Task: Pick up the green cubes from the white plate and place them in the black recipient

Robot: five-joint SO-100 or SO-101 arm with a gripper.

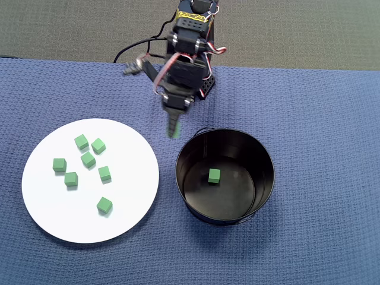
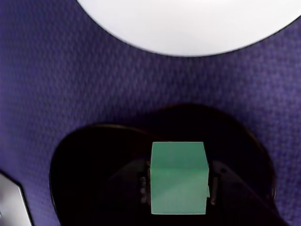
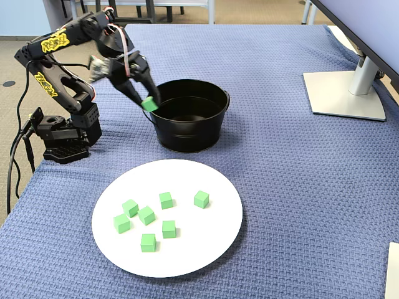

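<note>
My gripper [image 2: 179, 188] is shut on one green cube [image 2: 179, 165], which fills the gap between the two dark fingers. In the overhead view the gripper [image 1: 173, 130] hangs over the blue cloth, between the white plate [image 1: 53, 208] and the black recipient [image 1: 261, 190], just off the recipient's upper-left rim. The fixed view shows the held cube [image 3: 149, 104] beside the recipient's left wall [image 3: 187, 134]. One green cube [image 1: 214, 175] lies on the recipient's floor. Several green cubes [image 1: 88, 159] sit loose on the plate [image 3: 212, 230].
A blue textured cloth [image 1: 309, 249] covers the table. The arm's base [image 3: 62, 140] stands at the far left with cables trailing off the edge. A grey monitor stand [image 3: 346, 93] sits at the right in the fixed view.
</note>
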